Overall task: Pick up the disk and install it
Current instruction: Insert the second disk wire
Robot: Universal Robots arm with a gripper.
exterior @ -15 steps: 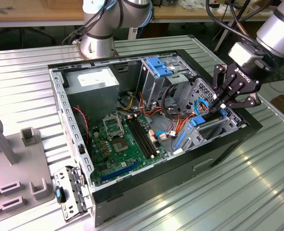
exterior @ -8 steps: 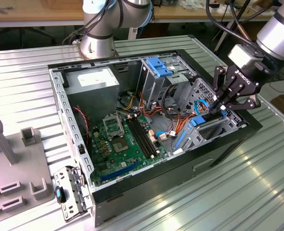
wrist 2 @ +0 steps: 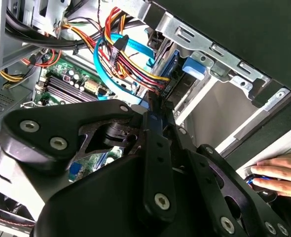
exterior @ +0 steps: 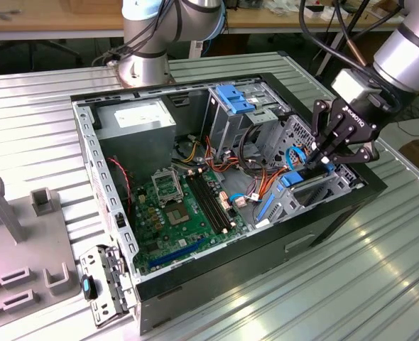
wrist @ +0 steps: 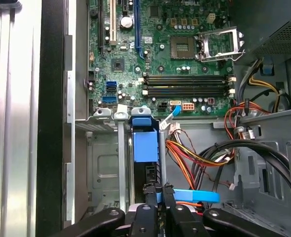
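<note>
The disk [exterior: 292,180] stands on edge in the grey drive cage [exterior: 323,190] at the exterior view's right of the open computer case. Its blue side rail [wrist: 145,143] and dark body [wrist: 150,174] sit between the cage's metal guides in the first wrist view. My gripper [exterior: 322,159] hangs just above the disk's outer end. Its black fingers [wrist: 166,197] are nearly shut, most likely with something thin between them. In the second wrist view the gripper [wrist 2: 153,109] points at the blue rail tab [wrist 2: 194,67]. Whether the tips touch the disk I cannot tell.
A light-blue flat cable [wrist: 197,196] and red, orange and yellow wire bundles [wrist 2: 128,54] crowd the space beside the cage. The green motherboard [exterior: 177,206] lies on the case floor. A second cage with a blue top [exterior: 232,98] stands behind. A person's hand [wrist 2: 278,173] rests outside the case.
</note>
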